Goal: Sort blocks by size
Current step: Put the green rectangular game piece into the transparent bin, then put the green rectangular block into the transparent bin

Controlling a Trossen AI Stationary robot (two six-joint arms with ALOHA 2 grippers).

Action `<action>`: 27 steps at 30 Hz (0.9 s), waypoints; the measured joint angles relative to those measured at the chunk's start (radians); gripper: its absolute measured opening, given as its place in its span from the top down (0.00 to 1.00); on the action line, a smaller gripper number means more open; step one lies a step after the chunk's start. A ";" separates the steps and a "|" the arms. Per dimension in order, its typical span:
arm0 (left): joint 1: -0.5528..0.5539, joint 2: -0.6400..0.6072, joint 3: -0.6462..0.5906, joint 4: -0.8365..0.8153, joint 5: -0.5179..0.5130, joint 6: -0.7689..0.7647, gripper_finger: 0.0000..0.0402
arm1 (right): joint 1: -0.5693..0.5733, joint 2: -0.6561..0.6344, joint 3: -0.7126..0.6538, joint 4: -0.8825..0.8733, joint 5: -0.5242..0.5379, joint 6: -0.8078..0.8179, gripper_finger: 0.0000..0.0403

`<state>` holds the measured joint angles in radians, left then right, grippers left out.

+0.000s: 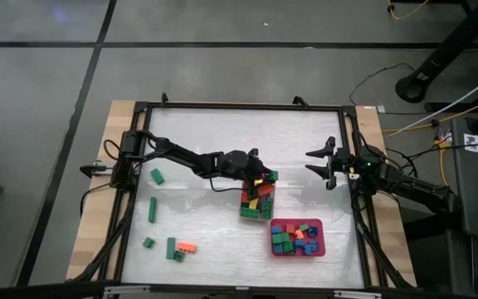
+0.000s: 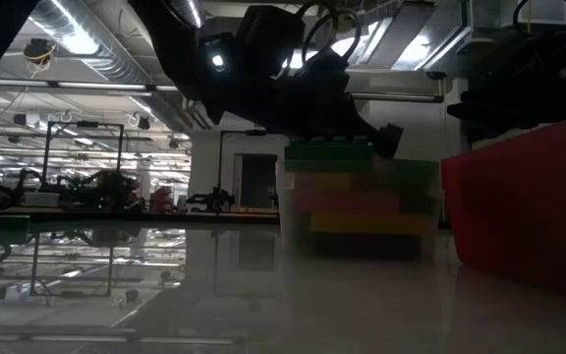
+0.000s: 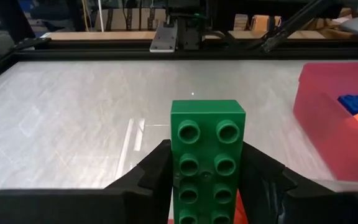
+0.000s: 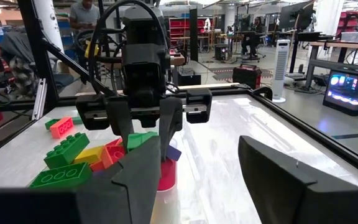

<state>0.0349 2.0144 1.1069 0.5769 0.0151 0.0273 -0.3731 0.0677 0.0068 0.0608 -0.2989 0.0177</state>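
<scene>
A long green block (image 3: 207, 163) sits clamped between the left gripper's (image 1: 256, 170) two dark fingers (image 3: 157, 171), studs facing the wrist camera. That gripper hangs directly above the clear tub (image 1: 257, 204), which is filled with stacked long blocks, green, red and yellow. Beside and below it, the red tray (image 1: 298, 239) contains small mixed blocks. Farther out on the left arm's side, loose green blocks (image 1: 153, 208) and an orange block (image 1: 187, 247) lie on the table (image 1: 214, 141). The right gripper (image 1: 320, 164) waits near the table's right edge, fingers spread, empty.
</scene>
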 joint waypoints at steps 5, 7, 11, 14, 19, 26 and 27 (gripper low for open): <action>-0.001 0.000 0.000 -0.022 0.000 -0.002 0.60 | 0.000 0.000 0.000 0.000 0.000 0.000 0.47; -0.003 0.000 0.000 -0.022 0.000 0.006 0.54 | 0.000 0.000 0.000 0.000 0.000 0.000 0.47; -0.003 0.000 0.000 -0.016 0.000 0.008 0.48 | 0.000 0.000 0.000 0.000 0.000 0.000 0.47; -0.003 0.000 0.000 -0.015 0.000 0.010 0.47 | 0.000 0.000 0.000 0.000 0.000 0.000 0.47; -0.003 -0.003 0.000 -0.003 0.000 0.039 0.48 | 0.000 0.000 0.000 0.000 0.000 0.000 0.47; -0.003 -0.004 0.000 -0.007 0.000 0.042 0.49 | 0.000 0.000 0.000 0.000 0.000 0.000 0.47; -0.003 -0.004 0.000 -0.004 0.000 0.042 0.49 | 0.000 0.000 0.000 0.000 0.000 0.000 0.47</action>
<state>0.0315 2.0105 1.1069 0.5731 0.0148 0.0689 -0.3731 0.0674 0.0069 0.0608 -0.2993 0.0177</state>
